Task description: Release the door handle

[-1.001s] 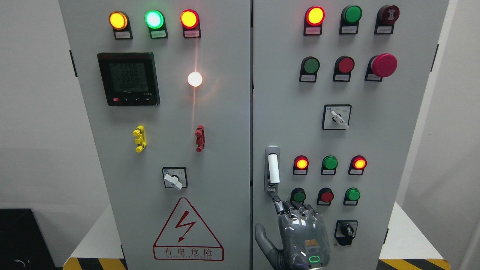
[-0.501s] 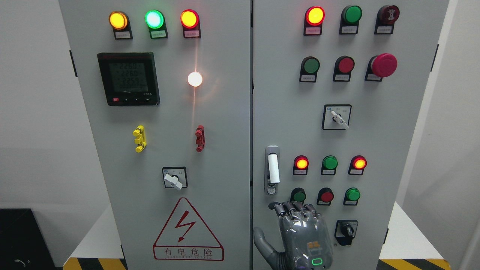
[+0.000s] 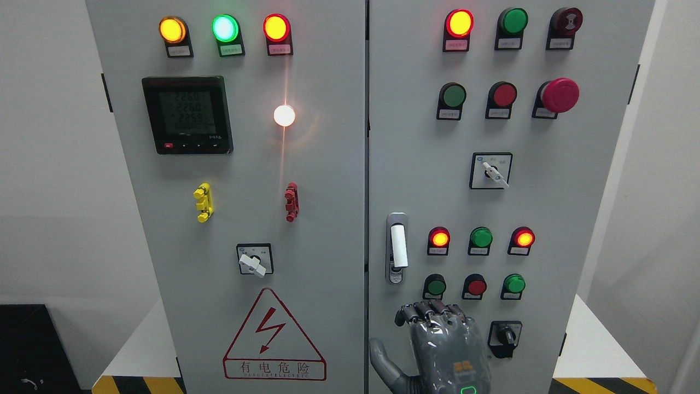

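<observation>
The door handle, a white bar in a silver frame, stands upright on the left edge of the right cabinet door. My right hand rises from the bottom edge right of the middle. It is below the handle and clear of it, with a gap between them. Its four fingers are curled at the knuckles and hold nothing, and the thumb sticks out to the left. The left arm is out of view.
Red and green lamps and buttons sit just right of the handle and above the hand. A black rotary switch is beside the hand. The left door carries a meter, a switch and a warning triangle.
The right hand has moved away from the handle's lower end. Its index finger, stretched up to the handle a second ago, has curled in with the others.
</observation>
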You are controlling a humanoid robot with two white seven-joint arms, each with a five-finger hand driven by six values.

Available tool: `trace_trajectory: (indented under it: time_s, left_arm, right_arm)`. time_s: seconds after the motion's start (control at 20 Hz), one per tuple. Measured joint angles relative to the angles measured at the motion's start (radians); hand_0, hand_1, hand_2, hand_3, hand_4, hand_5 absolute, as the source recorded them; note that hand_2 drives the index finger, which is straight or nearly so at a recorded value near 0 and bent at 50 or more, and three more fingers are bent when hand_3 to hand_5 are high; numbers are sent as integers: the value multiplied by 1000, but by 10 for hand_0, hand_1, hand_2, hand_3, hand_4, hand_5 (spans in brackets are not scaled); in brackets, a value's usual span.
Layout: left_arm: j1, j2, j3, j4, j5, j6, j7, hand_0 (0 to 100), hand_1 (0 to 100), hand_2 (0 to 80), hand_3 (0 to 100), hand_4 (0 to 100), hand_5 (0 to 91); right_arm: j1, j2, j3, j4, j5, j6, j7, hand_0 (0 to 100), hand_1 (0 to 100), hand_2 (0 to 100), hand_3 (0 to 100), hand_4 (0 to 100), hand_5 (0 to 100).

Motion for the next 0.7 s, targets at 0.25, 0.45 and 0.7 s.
trace_trajectory:
  time_s: [0.25,0.45,0.7]
  left_arm:
    - [0,0,0,0,0,0,0,120,556,0,0,0,0]
    - [0,0,0,0,0,0,0,120,556,0,0,0,0]
    - [0,0,0,0,0,0,0,120,556,0,0,0,0]
  right_arm:
    - [14,0,-3,-21,-5,-4,-3,390,179,725,964,807,762]
    - [11,0,-4,-33,-7,-4,14,349,169,810,1000,874,844]
    - [-20,0,-9,-40,-5,2,47,304,159,878,1000,907,881]
